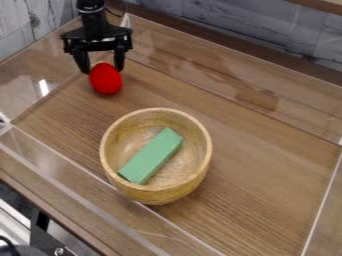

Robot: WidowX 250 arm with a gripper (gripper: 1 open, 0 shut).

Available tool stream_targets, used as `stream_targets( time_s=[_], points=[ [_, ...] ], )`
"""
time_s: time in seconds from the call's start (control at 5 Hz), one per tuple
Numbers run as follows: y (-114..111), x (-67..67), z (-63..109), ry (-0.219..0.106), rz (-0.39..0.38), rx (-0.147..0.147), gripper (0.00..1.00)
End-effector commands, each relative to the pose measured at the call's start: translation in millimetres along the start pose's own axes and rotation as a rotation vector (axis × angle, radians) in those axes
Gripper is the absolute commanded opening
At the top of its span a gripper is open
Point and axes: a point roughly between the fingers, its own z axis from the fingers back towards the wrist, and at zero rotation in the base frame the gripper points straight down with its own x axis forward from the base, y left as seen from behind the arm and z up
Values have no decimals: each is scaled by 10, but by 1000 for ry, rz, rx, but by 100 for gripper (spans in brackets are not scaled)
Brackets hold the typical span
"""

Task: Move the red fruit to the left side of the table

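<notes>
1 fruit (pixel 106 79) lies on the table (pixel 254 105) at its far left, close to the acrylic wall. Gripper (pixel 99 57) hangs just above and behind it, pointing down, jaws spread wide and holding nothing. Fruit appears released at its goal; the task looks nearly complete. 1 bowl (pixel 156 155) holding 1 green block (pixel 150 156) stands well apart, nearer the front.

Black robot arm with a two-fingered gripper

The arm (pixel 91 10) is a dark cylindrical column, all black. At its end the gripper (pixel 99 59) carries a flat crossbar with two thin, angular black fingers (pixel 75 55); finer details such as screws or markings are too small to tell.
</notes>
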Motion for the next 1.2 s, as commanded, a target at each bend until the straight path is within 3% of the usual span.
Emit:
stream_targets(
  time_s=[0.0,0.4,1.0],
  points=[
    [9,123,409,-93,10,-19,100],
    [-116,21,773,-119,-18,-64,100],
    [-168,-62,994,-116,-25,-81,100]
  ],
)
